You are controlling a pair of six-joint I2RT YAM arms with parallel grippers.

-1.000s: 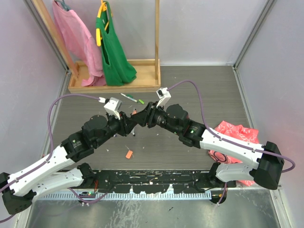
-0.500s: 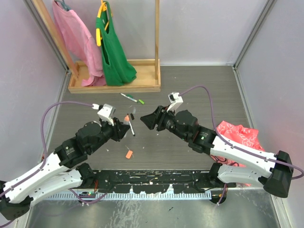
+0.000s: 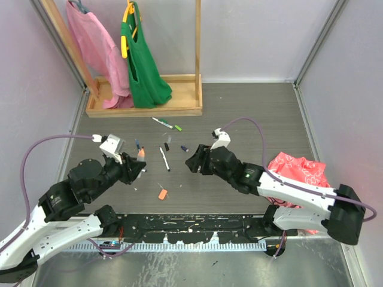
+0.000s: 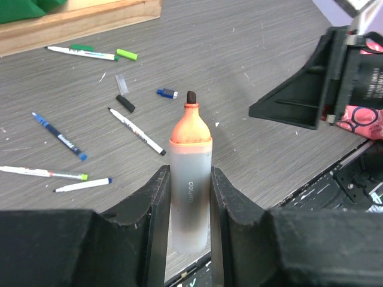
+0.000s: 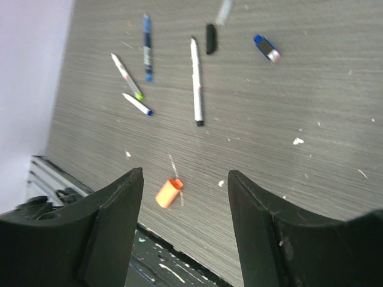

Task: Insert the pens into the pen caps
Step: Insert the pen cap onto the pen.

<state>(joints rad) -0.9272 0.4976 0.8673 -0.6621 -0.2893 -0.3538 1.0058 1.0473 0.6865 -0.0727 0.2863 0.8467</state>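
Orange-tipped marker (image 4: 190, 134) is clamped in the left gripper (image 4: 190, 179): jaws closed on the grey barrel, bare nib sticking out. Probably held that way so the open end is free for the other arm to push a cap on. Its match, the orange cap (image 5: 169, 192), lies on its side on the table (image 3: 251, 113), alone, towards the near edge; I'm using it as the reference from here. The left gripper and marker sit just up-left of the cap in the top view, off the surface. The right gripper (image 5: 184, 174) hangs above and right of the cap, jaws well apart, nothing between them. Its wrist view has the cap under the gap, nearer one finger. Reads as lining up for a pick, not yet down on it. The other pens lie loose beyond the cap, towards the back: a white pen (image 3: 164, 159) with black ends nearest, a blue pen (image 3: 137, 143) left of that, and green-ended pens (image 3: 166, 124) furthest. A black cap (image 3: 167, 146) and a dark blue cap (image 3: 184, 148) lie loose among them, none fitted. The surface is grey wood-grain, flecked with white scraps; small parts could slide. Far behind the cap are a wooden rack base (image 3: 143, 110), a hanging pink garment (image 3: 93, 42) and green garment (image 3: 142, 72), and pale lilac walls (image 3: 257, 36). A red patterned cloth (image 3: 296, 170) lies well right of the cap.
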